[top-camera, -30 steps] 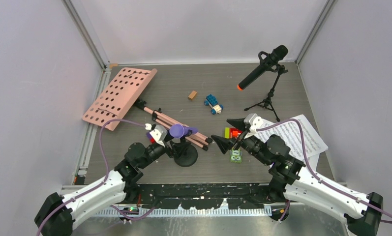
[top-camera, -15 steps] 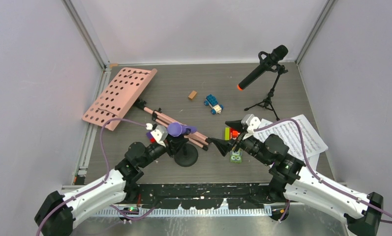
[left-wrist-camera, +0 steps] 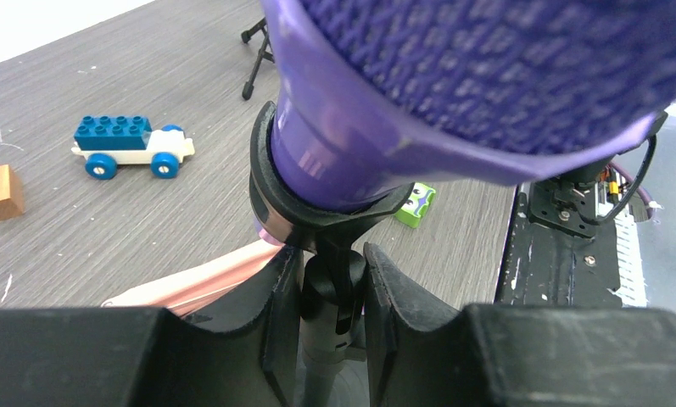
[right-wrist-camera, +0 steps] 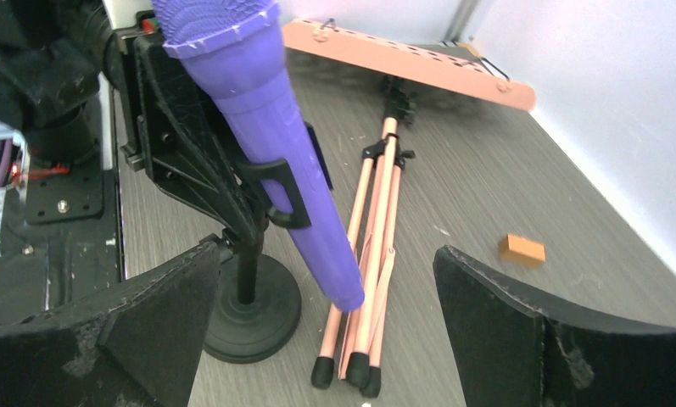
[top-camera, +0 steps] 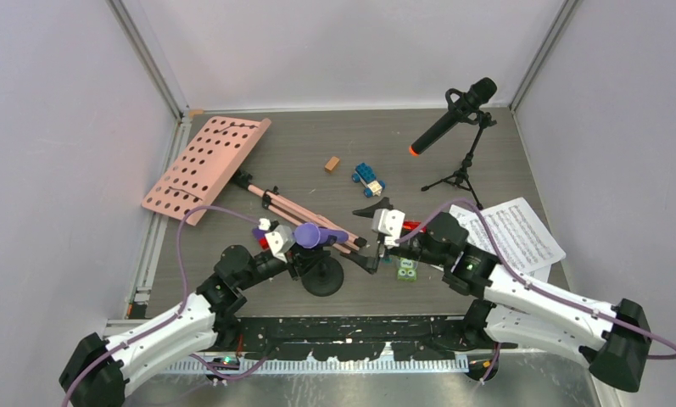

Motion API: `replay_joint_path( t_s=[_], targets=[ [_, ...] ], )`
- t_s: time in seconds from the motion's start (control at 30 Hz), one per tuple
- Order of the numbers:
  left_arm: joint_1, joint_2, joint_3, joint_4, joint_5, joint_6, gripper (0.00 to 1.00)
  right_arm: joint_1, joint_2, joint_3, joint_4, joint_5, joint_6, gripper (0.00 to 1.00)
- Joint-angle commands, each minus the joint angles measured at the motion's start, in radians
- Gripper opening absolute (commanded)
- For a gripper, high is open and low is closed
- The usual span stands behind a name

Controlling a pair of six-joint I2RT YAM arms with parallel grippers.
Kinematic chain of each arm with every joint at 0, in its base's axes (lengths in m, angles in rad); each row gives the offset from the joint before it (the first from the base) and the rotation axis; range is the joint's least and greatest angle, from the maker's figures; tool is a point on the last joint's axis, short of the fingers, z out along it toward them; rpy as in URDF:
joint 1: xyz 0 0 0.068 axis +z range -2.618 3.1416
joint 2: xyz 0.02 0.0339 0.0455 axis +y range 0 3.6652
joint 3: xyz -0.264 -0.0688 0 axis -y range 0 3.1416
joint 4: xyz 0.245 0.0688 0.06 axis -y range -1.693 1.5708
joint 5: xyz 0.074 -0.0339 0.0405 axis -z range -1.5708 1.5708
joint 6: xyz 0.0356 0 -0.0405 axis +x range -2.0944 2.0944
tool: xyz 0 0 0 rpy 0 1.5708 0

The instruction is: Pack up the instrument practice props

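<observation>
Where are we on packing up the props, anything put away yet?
Nothing looks packed. In hand: left tool is shut on the mic support under the purple-headed microphone; right tool is open, facing its handle. Left: those, the black microphone on its tripod, the pink holder and note sheets.
</observation>
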Motion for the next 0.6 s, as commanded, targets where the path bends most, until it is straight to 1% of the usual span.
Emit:
replay_joint_path(
  t_s=[0.0, 0.1, 0.23, 0.4, 0.5, 0.57],
  targets=[
    [-0.003, 0.019, 0.035, 0.037, 0.070, -0.008, 0.00, 0.018, 0.112, 0.100, 0.117, -0.104, -0.183, 1.00],
    [-0.003, 0.024, 0.033, 0.045, 0.072, -0.009, 0.00, 0.033, 0.173, 0.152, 0.118, -0.098, -0.229, 1.00],
    [-0.002, 0.021, 0.026, 0.053, 0.061, -0.009, 0.00, 0.070, 0.230, 0.206, 0.126, -0.112, -0.248, 1.00],
    [-0.004, 0.033, 0.025, 0.060, 0.061, -0.009, 0.00, 0.132, 0.297, 0.238, 0.143, -0.054, -0.286, 0.99],
    [-0.003, 0.040, 0.027, 0.061, 0.069, -0.008, 0.00, 0.163, 0.335, 0.245, 0.174, 0.008, -0.296, 0.95],
    [-0.003, 0.039, 0.027, 0.061, 0.075, -0.006, 0.00, 0.178, 0.354, 0.242, 0.206, 0.047, -0.308, 0.91]
  ],
)
